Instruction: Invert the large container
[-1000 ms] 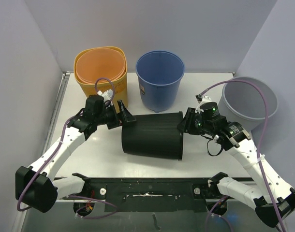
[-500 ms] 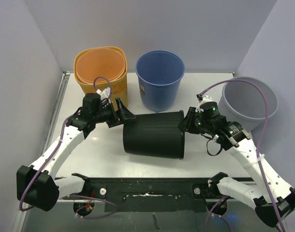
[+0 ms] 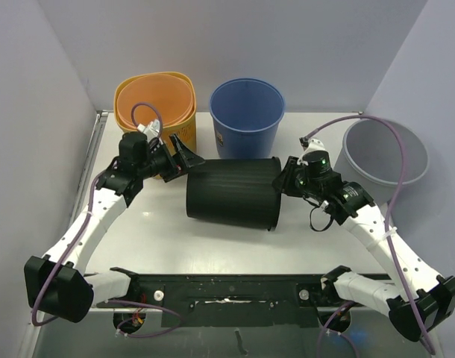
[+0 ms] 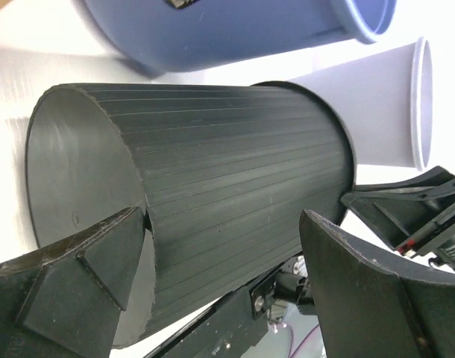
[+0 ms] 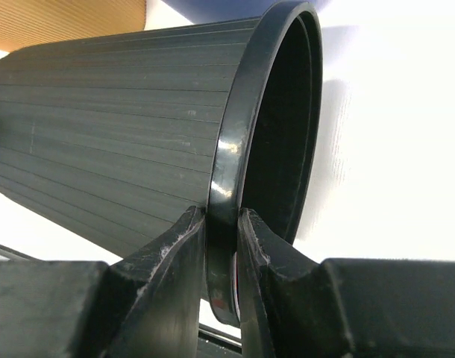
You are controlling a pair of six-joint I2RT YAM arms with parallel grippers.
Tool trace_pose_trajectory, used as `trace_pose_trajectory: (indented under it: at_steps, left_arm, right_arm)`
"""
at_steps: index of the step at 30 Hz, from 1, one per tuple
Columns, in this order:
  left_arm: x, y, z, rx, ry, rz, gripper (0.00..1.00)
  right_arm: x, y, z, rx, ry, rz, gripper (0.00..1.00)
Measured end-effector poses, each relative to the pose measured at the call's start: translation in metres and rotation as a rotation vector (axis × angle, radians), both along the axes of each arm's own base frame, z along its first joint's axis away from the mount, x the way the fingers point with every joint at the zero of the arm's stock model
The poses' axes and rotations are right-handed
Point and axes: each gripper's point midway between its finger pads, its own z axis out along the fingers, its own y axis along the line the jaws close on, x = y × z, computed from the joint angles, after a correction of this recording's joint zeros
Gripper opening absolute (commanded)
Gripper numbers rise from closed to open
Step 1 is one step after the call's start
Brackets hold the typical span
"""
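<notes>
The large black ribbed container (image 3: 231,194) lies on its side in the table's middle, base to the left, mouth to the right. My right gripper (image 3: 284,181) is shut on its rim (image 5: 235,149), one finger inside the mouth and one outside. My left gripper (image 3: 184,159) is open at the container's base end (image 4: 71,179), its fingers spread by the base edge without gripping. The container's side fills the left wrist view (image 4: 235,171).
An orange basket (image 3: 154,112) stands at the back left and a blue bucket (image 3: 247,123) at the back middle, both close behind the black container. A grey bin (image 3: 383,156) stands on the table's right side. The black rail (image 3: 227,287) runs along the near edge.
The black container has shifted back and slightly left, its mouth end held by my right gripper. My left gripper has drawn back and up toward the orange basket, staying open.
</notes>
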Motion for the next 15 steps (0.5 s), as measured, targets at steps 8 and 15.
trace_pose_trajectory:
  at_steps: [8,15]
  left_arm:
    - [0.014,-0.002,0.061,-0.067,-0.124,0.017,0.83]
    - [0.008,-0.022,0.102,-0.143,-0.208,-0.083,0.83]
  right_arm:
    - [0.002,0.002,-0.012,-0.002,0.021,0.003,0.15]
    - [-0.012,0.003,-0.040,0.003,0.100,0.019,0.17]
